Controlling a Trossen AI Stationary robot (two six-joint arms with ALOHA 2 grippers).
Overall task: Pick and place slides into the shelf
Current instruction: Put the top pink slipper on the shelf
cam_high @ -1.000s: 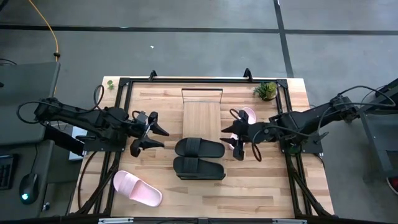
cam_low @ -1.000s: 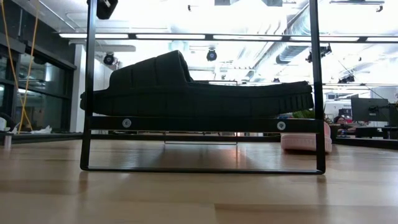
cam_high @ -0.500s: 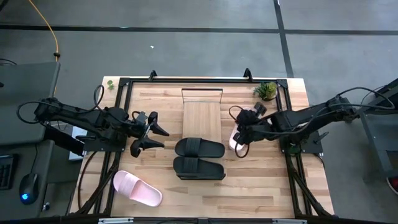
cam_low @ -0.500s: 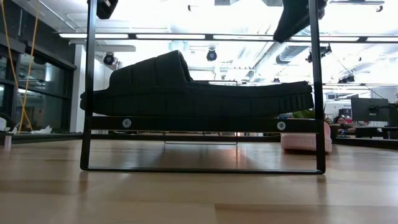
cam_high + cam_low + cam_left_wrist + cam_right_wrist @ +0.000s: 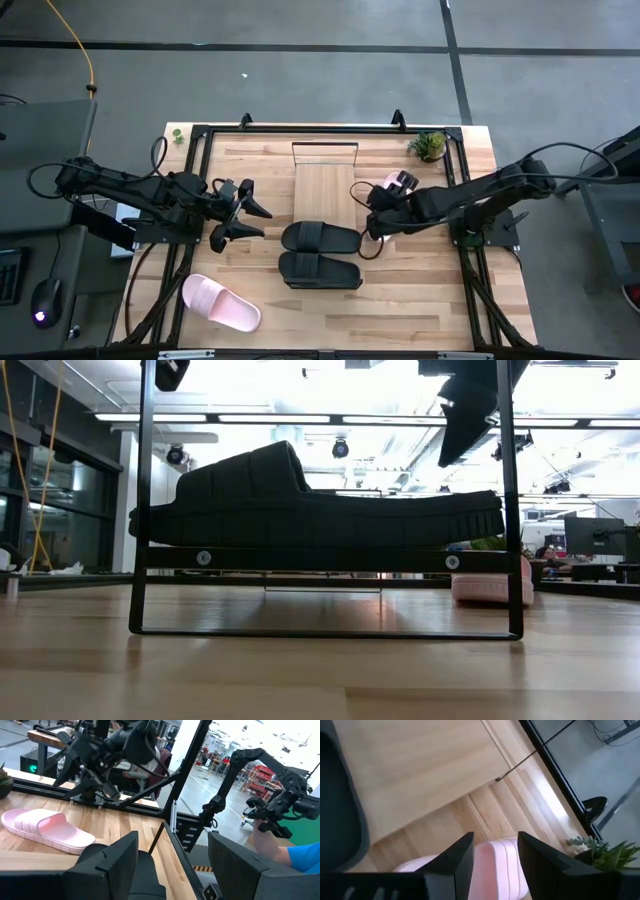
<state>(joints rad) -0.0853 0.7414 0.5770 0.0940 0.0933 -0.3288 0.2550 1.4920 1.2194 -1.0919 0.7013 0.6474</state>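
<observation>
I am seeing two matte black slides point(image 5: 320, 238) lying on the pale light-wood shelf point(image 5: 324, 186) with its thin black wire frame. Two slides are showing pale pink point(image 5: 220, 303) point(image 5: 396, 180). A small plant point(image 5: 429, 145) is showing green.
</observation>
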